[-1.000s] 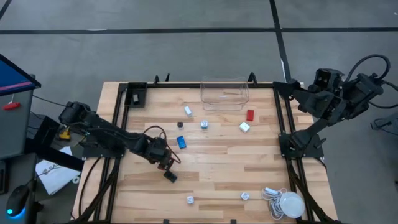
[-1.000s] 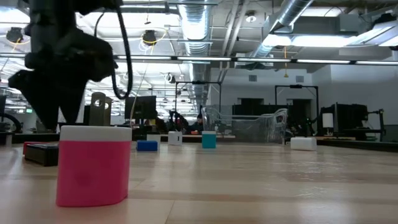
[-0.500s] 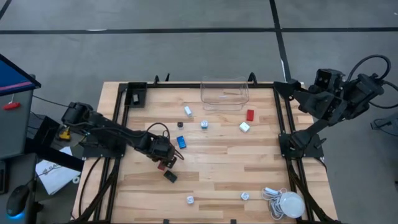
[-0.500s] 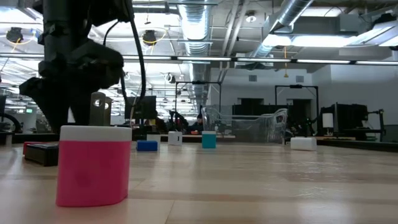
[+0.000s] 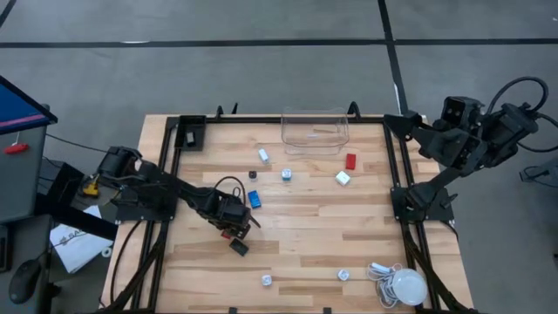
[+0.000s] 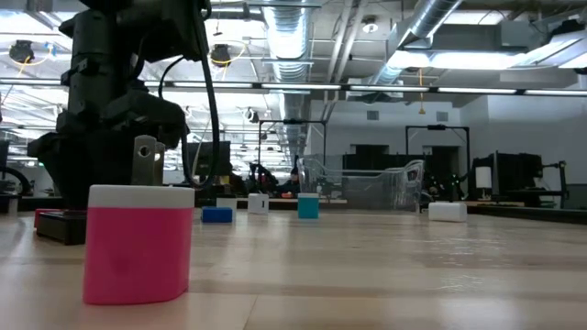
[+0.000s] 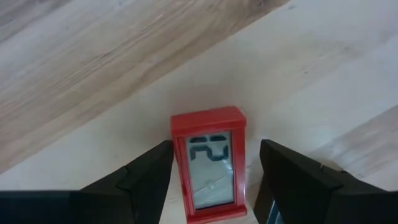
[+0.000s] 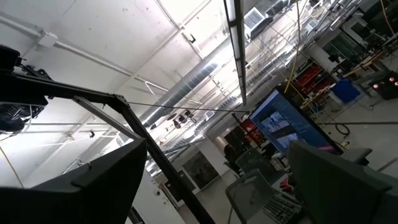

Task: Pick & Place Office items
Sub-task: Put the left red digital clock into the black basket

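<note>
Left tool [image 5: 235, 228] low over a red office item on the desk [image 5: 314, 227], straddling it, no grip yet.

Left wrist view: small red framed piece [image 7: 209, 163] with a pale face lies flat on the wood between the two dark fingers [image 7: 146, 177], gaps visible both sides, so the tool is partly open and not touching it. Black block [image 5: 239, 248] just beside that tool, blue block [image 5: 255, 198] close by. White [image 5: 343, 178], red [image 5: 350, 160] and silvery [image 5: 285, 174] pieces lie near the clear bin [image 5: 315, 131] at the far edge; two more silvery ones [image 5: 267, 280] at the near edge. Right tool [image 8: 217, 186] parked off the desk, fingers wide apart, holding nothing.
</note>
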Controlling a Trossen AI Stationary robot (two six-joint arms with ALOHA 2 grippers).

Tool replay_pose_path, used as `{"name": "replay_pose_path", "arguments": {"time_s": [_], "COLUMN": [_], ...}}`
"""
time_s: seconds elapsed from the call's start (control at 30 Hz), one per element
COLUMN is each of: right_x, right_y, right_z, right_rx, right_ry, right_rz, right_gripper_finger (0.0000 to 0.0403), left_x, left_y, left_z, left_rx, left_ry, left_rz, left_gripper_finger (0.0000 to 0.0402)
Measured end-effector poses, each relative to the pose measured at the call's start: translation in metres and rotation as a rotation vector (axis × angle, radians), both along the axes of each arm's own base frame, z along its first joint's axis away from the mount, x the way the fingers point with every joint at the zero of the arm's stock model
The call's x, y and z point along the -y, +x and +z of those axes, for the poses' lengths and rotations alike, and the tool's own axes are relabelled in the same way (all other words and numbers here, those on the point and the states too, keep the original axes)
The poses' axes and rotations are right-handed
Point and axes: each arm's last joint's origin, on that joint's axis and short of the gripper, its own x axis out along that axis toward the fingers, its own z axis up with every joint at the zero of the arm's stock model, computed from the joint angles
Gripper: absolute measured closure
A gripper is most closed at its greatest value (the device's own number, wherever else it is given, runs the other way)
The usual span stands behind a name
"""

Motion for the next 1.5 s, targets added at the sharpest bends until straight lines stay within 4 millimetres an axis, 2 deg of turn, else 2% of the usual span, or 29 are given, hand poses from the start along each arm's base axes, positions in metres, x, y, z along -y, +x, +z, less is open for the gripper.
{"name": "replay_pose_path", "arguments": {"time_s": [0.17,0.43,0.67,0.93,1.17,1.5], "right_x": [0.0,0.0,0.0,0.003,0.006,0.008], "right_y": [0.0,0.0,0.0,-0.001,0.0,0.0], "right_z": [0.0,0.0,0.0,0.001,0.001,0.0], "right_rx": [0.002,0.002,0.003,0.009,0.004,-0.011], "right_ry": [0.003,0.0,-0.002,-0.002,-0.005,-0.012], "right_rz": [0.001,0.0,-0.002,-0.017,-0.041,-0.085], "right_gripper_finger": [0.0023,0.0023,0.0023,0.0023,0.0023,0.0023], "left_x": [-0.002,-0.013,-0.017,-0.035,-0.073,-0.156], "left_y": [-0.001,0.0,-0.001,-0.011,-0.024,-0.051], "left_z": [-0.005,-0.005,0.0,0.028,0.059,0.082], "left_rx": [-0.033,-0.055,-0.036,0.054,0.152,0.181], "left_ry": [0.009,-0.006,-0.008,0.107,0.264,0.466], "left_rz": [0.006,0.047,0.063,0.154,0.32,0.504], "left_gripper_finger": [0.0178,0.0259,0.0259,0.0259,0.0259,0.0259]}}
